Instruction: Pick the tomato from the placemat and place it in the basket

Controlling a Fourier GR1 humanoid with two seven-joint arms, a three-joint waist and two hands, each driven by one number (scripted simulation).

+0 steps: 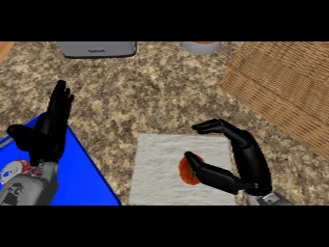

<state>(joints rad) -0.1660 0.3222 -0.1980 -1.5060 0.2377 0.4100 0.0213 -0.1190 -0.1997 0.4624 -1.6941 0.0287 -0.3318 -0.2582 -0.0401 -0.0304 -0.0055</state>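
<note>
While our left hand (50, 126) rests open, fingers up, at the left edge, our right hand (239, 161) arches over the white placemat (156, 166), fingers held together, its thumb touching the tomato (187, 172) lying there; the basket (295, 91) sits well apart.

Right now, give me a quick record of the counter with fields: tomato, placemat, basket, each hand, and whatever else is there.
tomato: red, lying on the placemat, not yet in the basket
placemat: white cloth, near front edge of the counter
basket: wicker, far right, partly out of view
right hand: beside the tomato, thumb touching it, fingers arched above, not closed
left hand: open, fingers up, resting at left
other: blue tray front left; grey appliance and white cup at the back
</note>
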